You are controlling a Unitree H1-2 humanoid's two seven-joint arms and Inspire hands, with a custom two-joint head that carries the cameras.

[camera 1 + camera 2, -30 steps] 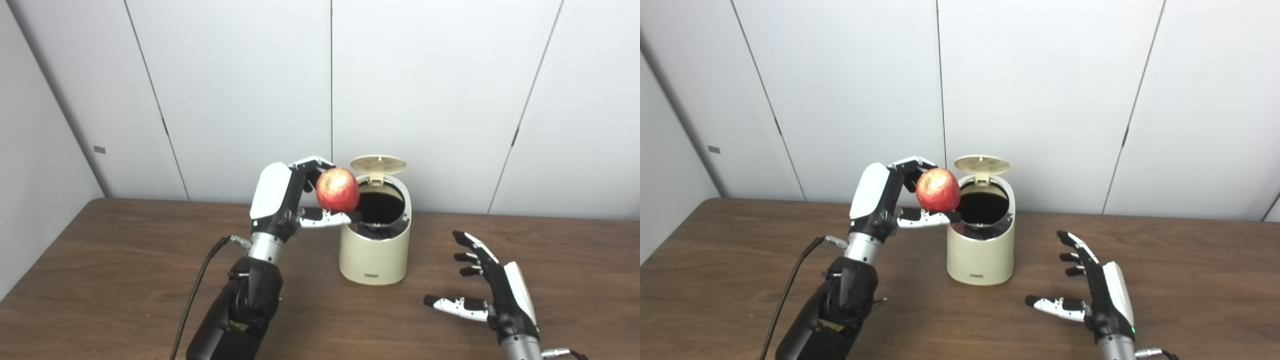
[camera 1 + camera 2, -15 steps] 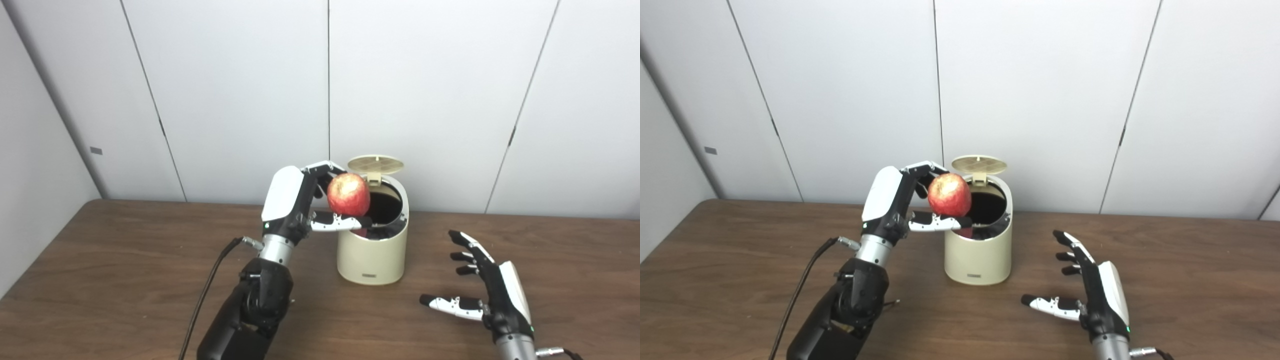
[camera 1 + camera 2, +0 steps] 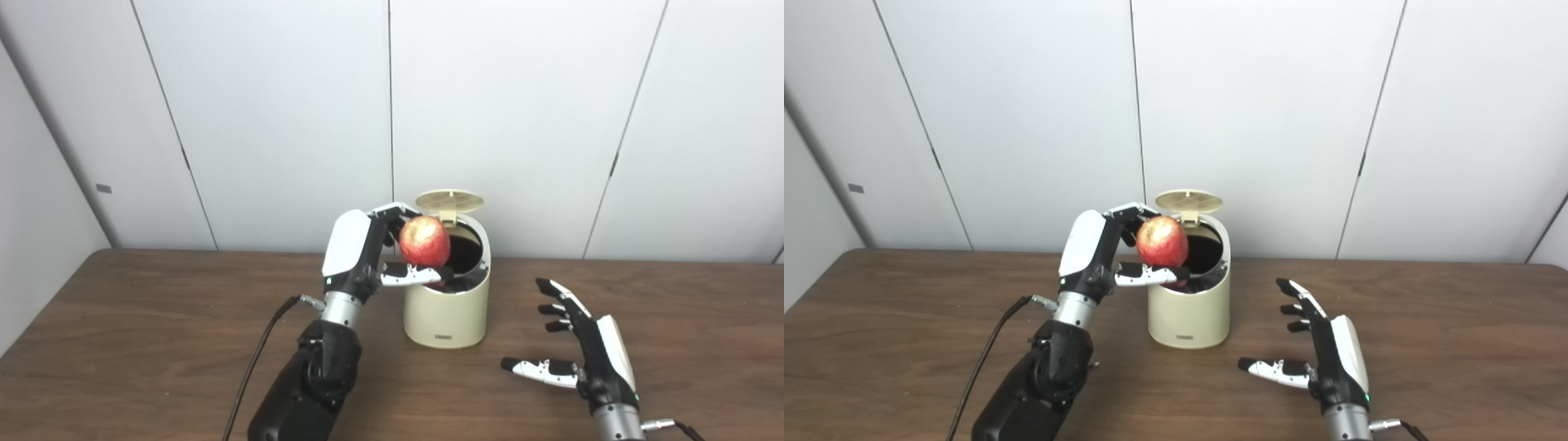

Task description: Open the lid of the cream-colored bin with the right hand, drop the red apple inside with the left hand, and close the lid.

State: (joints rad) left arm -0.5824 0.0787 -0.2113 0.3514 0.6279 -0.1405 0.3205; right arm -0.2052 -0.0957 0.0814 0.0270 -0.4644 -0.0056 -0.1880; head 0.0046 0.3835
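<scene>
On my feed, a black cable [image 3: 257, 361] trails along the dark brown wooden table [image 3: 122, 343] at the left and runs up to the wrist of the left arm. My left hand [image 3: 358, 254], white-shelled with black fingers, is raised above the tabletop; its fingers curl over the top of the round red apple [image 3: 424, 241] and the thumb presses in from below, so the fruit is pinched between them. The apple sits over the left rim of the cream-coloured cylindrical plastic bin [image 3: 447, 303], partly above its dark opening and not yet inside. The bin stands upright on the table near the white panelled wall [image 3: 520, 110], and its round ribbed lid [image 3: 449, 199] is tipped up on the rear hinge. Farther right, well apart from the bin, my right hand [image 3: 588, 355] hovers low over the table, fingers spread and thumb stretched out to the left, holding nothing.
</scene>
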